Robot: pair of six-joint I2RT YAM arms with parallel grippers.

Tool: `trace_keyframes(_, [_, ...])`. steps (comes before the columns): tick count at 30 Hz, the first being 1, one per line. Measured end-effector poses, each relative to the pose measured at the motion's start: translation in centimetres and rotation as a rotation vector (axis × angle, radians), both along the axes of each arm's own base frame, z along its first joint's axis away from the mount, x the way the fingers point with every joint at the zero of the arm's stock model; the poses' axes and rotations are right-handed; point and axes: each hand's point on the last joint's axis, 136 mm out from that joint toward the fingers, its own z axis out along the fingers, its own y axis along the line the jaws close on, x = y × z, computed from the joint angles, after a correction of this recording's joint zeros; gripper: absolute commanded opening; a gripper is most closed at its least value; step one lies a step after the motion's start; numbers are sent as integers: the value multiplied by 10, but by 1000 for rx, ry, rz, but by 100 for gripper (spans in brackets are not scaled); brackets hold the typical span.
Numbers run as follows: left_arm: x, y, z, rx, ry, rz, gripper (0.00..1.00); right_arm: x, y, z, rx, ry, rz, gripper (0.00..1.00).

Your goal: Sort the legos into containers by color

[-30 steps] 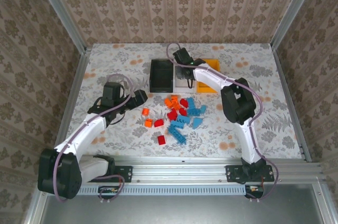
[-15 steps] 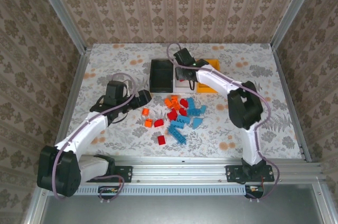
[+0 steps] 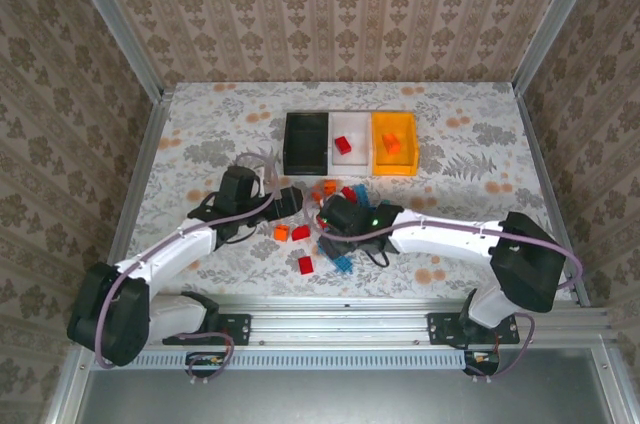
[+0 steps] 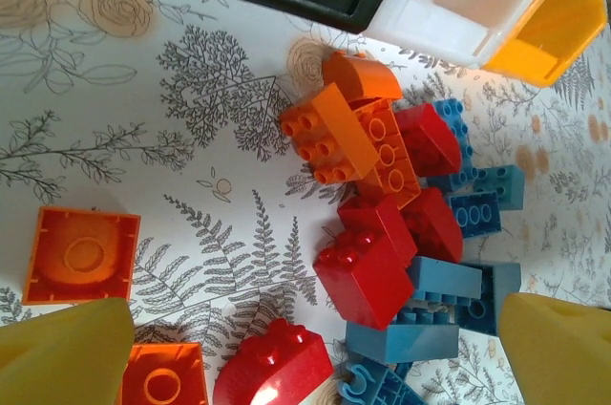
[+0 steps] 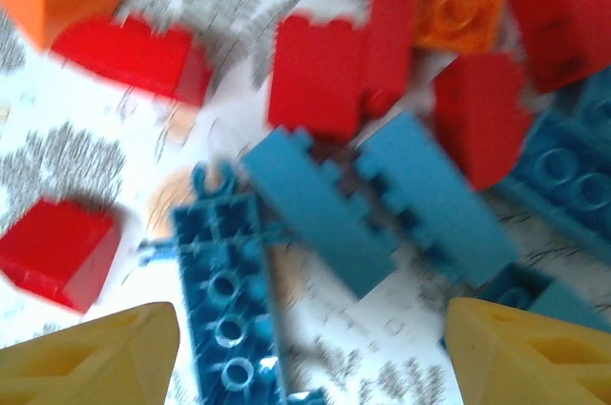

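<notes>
Seen from above: left hand (image 3: pixel 295 200) and right hand (image 3: pixel 330 224), both released with fingers spread, hang over a heap of red, orange and blue legos (image 4: pixel 382 195) mid-bench (image 3: pixel 200 124). Behind the heap stand a black bin (image 3: pixel 305 139), white bin (image 3: pixel 354 124) (holding a red brick (image 3: pixel 343 144)) and orange-yellow bin (image 3: pixel 403 126) (holding an orange brick (image 3: pixel 391 145)).

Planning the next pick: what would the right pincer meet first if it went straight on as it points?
The right pincer would likely meet the long light blue plastic brick first, though depth is unclear.
</notes>
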Motion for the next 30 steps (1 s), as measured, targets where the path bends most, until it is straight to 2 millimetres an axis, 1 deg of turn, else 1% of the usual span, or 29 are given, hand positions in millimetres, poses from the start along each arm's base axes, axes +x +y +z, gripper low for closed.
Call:
trace_keyframes(1, [-1,0,-3,-2,5,3,100,-6,3,-3,-5,13,19,76])
trace_keyframes(3, [-3,2,-8,-3,14,9,100,-10,7,-11,-15,29,37,76])
trace_keyframes(6, [-4,4,-12,0,23,16,100,-14,8,-33,-63,69,62,74])
trace_keyframes(8, [-3,5,-10,-1,18,20,100,-16,8,-45,-86,91,71,72])
trace_keyframes(11, [-3,8,-3,-8,1,28,100,-18,10,-54,-99,112,86,65])
trace_keyframes(13, [-2,9,1,-12,-10,34,100,-18,12,-57,-101,117,94,57])
trace_keyframes(15, [-2,11,2,-11,-14,39,100,-18,13,-59,-102,119,100,48])
trace_keyframes(17, [-2,11,1,-9,-9,39,100,-18,13,-59,-101,119,99,43])
trace_keyframes(20, [-3,11,0,-7,-6,39,100,-20,15,-59,-103,118,107,38])
trace_keyframes(25, [-2,15,-1,-4,1,47,100,-25,16,-53,-101,112,122,37])
trace_keyframes(30, [1,25,-4,12,15,75,100,-31,16,-32,-76,92,136,37])
